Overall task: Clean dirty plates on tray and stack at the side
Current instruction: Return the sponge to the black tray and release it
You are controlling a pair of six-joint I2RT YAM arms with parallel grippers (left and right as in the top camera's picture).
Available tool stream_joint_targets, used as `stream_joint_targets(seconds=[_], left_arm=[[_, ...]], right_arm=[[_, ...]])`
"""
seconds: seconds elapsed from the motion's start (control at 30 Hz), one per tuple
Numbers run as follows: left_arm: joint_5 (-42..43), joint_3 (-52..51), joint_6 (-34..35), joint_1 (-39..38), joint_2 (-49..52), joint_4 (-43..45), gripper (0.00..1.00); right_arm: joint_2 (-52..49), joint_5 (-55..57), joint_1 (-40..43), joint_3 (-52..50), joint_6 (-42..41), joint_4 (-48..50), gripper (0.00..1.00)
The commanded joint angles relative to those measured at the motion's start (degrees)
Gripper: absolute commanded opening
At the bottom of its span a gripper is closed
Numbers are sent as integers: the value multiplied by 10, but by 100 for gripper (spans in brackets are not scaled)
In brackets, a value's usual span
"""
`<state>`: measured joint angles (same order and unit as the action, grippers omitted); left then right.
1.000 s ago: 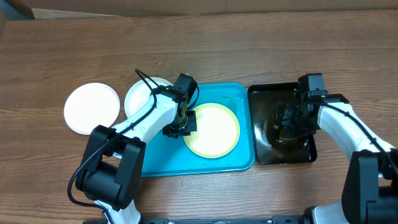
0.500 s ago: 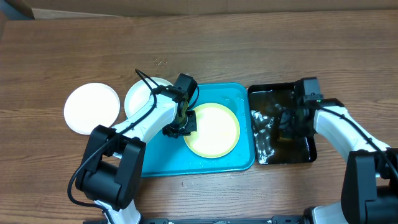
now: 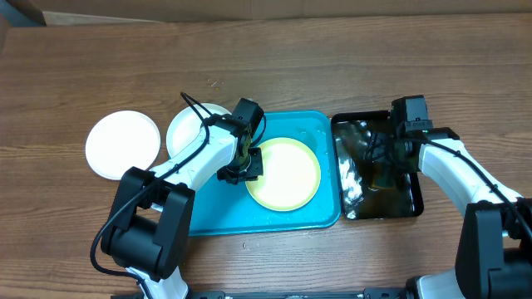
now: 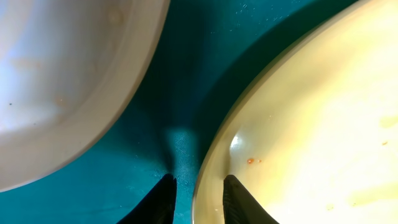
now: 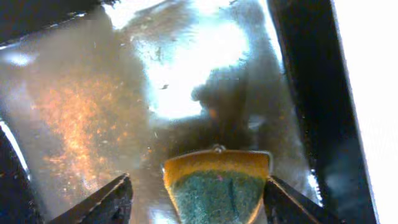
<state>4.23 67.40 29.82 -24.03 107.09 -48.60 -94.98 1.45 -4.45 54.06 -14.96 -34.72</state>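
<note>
A pale yellow-green plate (image 3: 287, 174) lies on the turquoise tray (image 3: 320, 212), with small orange specks (image 4: 250, 160) near its left rim. My left gripper (image 3: 241, 170) stands at that rim. Its jaws are narrowly open and straddle the rim, one finger (image 4: 163, 199) over the tray floor (image 4: 180, 93) and the other over the plate (image 4: 311, 124). A white plate (image 3: 191, 129) overlaps the tray's left edge, and another white plate (image 3: 123, 144) lies on the table further left. My right gripper (image 3: 384, 158) is open in the black tray, around a yellow-and-green sponge (image 5: 217, 186).
The glossy black tray (image 3: 407, 203) right of the turquoise one holds shallow water (image 5: 186, 68) that glints under the light. The sponge leans against my right finger (image 5: 289, 202), with a gap to the other finger. Bare wooden table (image 3: 332, 58) runs along the back.
My right gripper has opened and let go of the sponge in the black tray, and the water has shifted. My left arm stays at the yellow-green plate's rim.
</note>
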Motion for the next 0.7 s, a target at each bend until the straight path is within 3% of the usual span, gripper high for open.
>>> stream_joint_targets(seconds=[0.0,0.4,0.5,0.53,0.6,0.67], left_arm=[[2,6,-1,-5,-12,0,28],[2,6,0,-5,-12,0,27],[2,6,-1,-5,-12,0,28],[2,6,-1,-5,-12,0,28],[2,6,-1,-5,-12,0,28],[2,6,-1,-5,-12,0,29]], right_arm=[[6,17,5,6,0,9,67],[5,14,4,-15,0,17,69],[5,13,4,-26,0,22,66],[4,13,4,-30,0,24,53],[3,13,4,-33,0,28,7],[3,6,4,-33,0,34,4]])
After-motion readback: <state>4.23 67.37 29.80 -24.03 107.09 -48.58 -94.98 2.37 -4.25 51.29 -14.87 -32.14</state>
